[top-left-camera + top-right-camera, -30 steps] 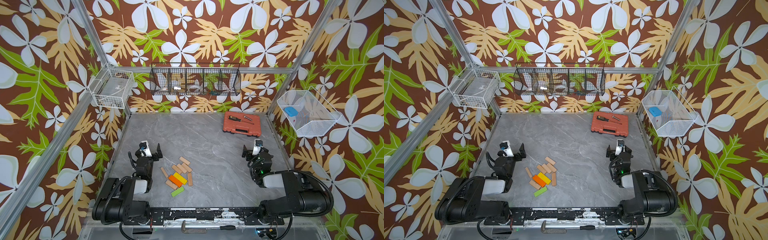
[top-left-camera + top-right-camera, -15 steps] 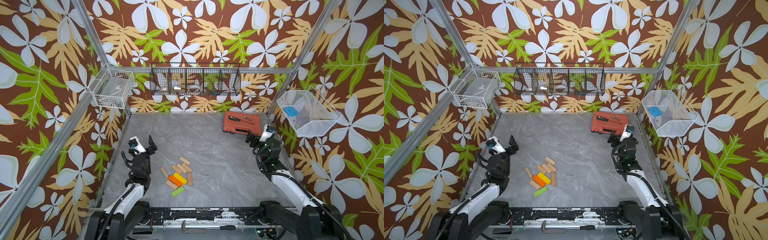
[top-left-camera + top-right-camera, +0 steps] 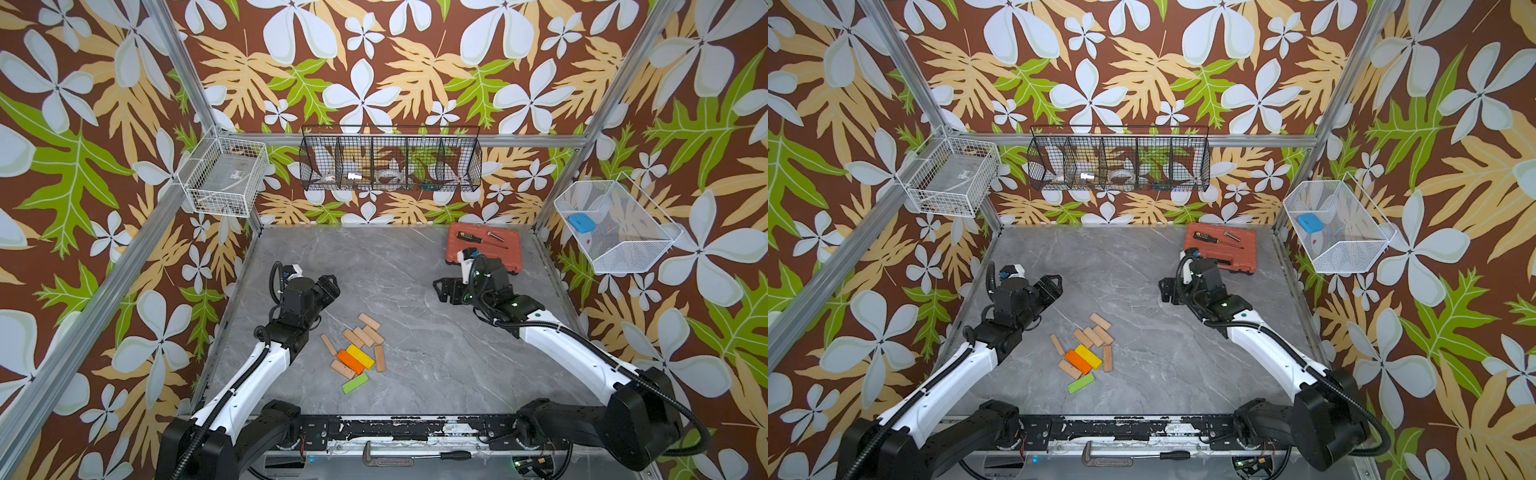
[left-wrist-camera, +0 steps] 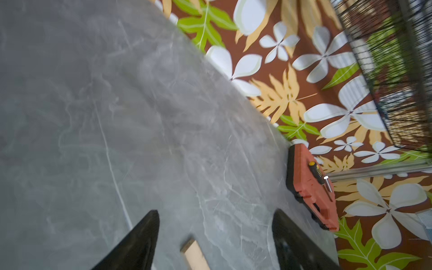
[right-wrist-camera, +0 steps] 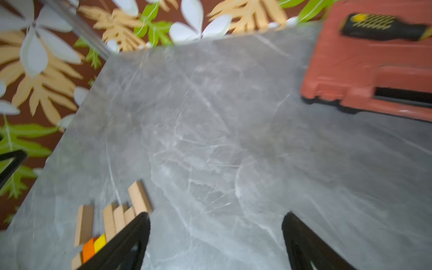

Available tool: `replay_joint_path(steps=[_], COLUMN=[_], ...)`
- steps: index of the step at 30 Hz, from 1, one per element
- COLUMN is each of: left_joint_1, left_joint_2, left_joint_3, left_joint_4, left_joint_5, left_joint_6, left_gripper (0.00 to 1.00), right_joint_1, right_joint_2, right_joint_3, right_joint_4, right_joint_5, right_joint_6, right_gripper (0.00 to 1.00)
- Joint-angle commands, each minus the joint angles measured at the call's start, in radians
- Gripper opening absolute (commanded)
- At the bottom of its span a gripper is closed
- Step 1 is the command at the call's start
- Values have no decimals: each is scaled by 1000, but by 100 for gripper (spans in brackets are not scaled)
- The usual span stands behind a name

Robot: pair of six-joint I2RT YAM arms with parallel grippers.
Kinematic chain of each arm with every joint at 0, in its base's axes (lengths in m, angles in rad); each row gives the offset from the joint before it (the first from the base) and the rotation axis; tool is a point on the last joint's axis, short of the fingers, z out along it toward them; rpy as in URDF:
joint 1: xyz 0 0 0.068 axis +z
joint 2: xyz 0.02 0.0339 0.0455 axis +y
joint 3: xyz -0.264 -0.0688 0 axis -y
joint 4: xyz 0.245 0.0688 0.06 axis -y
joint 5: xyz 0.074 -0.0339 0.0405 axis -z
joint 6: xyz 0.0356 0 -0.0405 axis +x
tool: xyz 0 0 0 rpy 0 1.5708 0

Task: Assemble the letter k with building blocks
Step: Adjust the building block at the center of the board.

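Since any lettering on the tool case [image 3: 498, 259] is too small to read, none is logged. Against half a second ago, both arms have swung inward from the edges of the table [image 3: 436, 365]: the left gripper [image 3: 332, 286] now hangs near the building blocks [image 3: 365, 336], on their far left, and the right gripper [image 3: 440, 289] sits in front of the case, well apart from them. The blocks are unmoved, a loose flat cluster at front-centre, with the orange plank [image 3: 348, 361] touching the yellow plank [image 3: 360, 356] and the green plank [image 3: 355, 382] nearest the front. Both grippers have jaws spread wide, bare table between them, holding and touching nothing.
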Motion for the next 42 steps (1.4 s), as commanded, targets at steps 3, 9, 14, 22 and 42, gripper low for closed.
replay_joint_path(steps=[3,9,14,22,42], left_joint_1=[-4,-4,-1,37,48], left_joint_2=[-7,-56,-94,-182,-227], left_joint_3=[34,42,28,6,5], left_joint_4=[-209,-329,-358,-445,-484], left_joint_5=[-4,-63,-71,-60,-85], left_joint_6=[31,89,90,75,97], left_gripper=[78,80,80,80,82], right_joint_1=[205,339,384,395,407], right_joint_2=[223,542,751,888,944], right_joint_3=[188,472,677,783,782], right_joint_4=[-121,-202,-279,-319,-352], right_joint_5=[106,162,214,226,198], right_joint_6=[-125,-239,-271,-260,-237], right_gripper=[89,84,84,77,41])
